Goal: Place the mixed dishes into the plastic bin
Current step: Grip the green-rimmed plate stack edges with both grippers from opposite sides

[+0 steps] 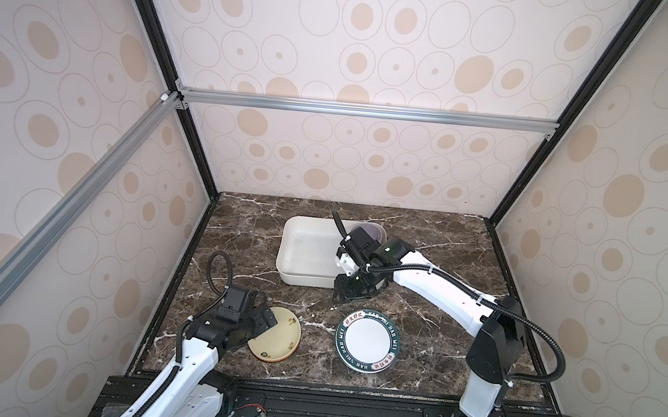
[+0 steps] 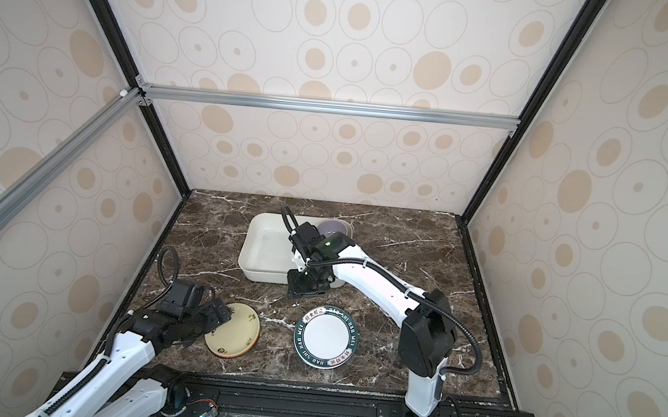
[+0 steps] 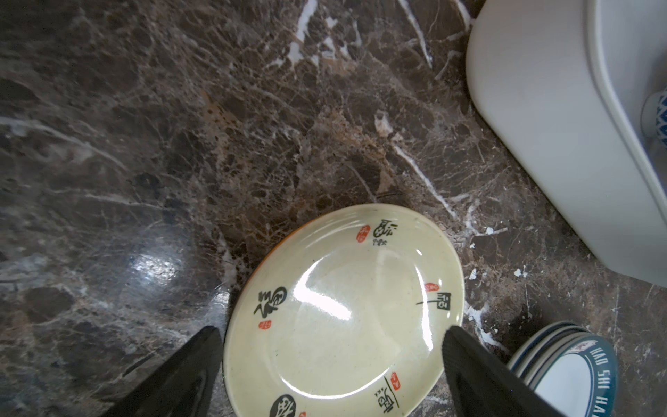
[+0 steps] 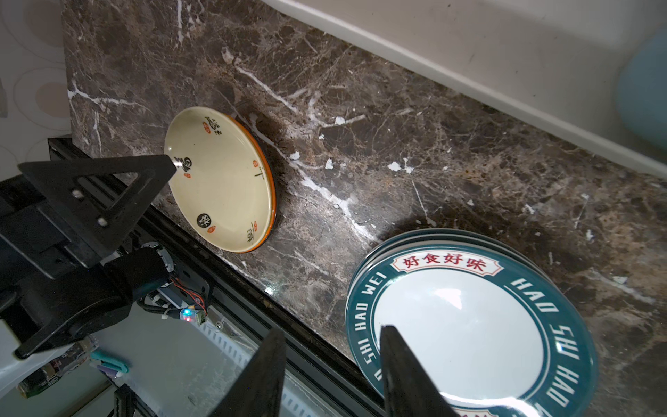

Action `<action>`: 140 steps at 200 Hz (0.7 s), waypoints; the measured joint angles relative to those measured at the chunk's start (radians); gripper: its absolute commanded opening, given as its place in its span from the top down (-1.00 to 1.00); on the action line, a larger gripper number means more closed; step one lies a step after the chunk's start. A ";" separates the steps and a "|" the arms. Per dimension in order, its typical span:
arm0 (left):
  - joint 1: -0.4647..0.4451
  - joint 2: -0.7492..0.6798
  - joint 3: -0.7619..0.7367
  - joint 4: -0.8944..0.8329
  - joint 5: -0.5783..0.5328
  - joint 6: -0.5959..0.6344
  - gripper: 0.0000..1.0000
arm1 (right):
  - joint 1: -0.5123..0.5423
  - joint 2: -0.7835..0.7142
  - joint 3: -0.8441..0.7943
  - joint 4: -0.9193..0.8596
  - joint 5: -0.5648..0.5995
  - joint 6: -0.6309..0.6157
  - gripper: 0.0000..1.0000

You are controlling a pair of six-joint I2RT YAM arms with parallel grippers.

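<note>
A pale yellow plate [image 1: 278, 335] [image 2: 235, 331] [image 3: 343, 317] lies at the front left, with an orange rim [image 4: 273, 196] showing under it. My left gripper [image 1: 258, 327] [image 3: 332, 329] is open and low over it, one finger on each side of the plate. A stack of green-rimmed white plates [image 1: 366, 341] [image 4: 469, 325] sits at the front middle. My right gripper [image 1: 351, 292] [image 4: 332, 328] hovers open and empty between that stack and the plastic bin [image 1: 303, 252] [image 2: 265, 249]. A lilac bowl [image 1: 369, 232] sits in the bin's far right corner.
A blurred light blue mug [image 4: 646, 94] shows inside the bin, and a blue-patterned dish [image 3: 660, 119] shows there too. The black rail [image 1: 326, 405] runs along the table's front edge. Patterned walls close off the left, right and back.
</note>
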 measured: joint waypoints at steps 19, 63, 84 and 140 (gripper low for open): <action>-0.005 0.019 0.028 -0.026 -0.003 0.003 -0.85 | -0.021 -0.037 -0.055 -0.006 0.015 -0.004 0.08; -0.089 0.189 0.246 -0.023 -0.008 0.045 -0.80 | -0.095 -0.246 -0.248 -0.031 0.066 0.010 0.06; -0.174 0.295 0.338 0.029 -0.001 0.066 -0.78 | -0.141 -0.353 -0.367 -0.039 0.086 0.032 0.02; -0.478 0.673 0.504 0.163 0.063 0.216 -0.78 | -0.208 -0.500 -0.599 -0.032 0.108 0.086 -0.03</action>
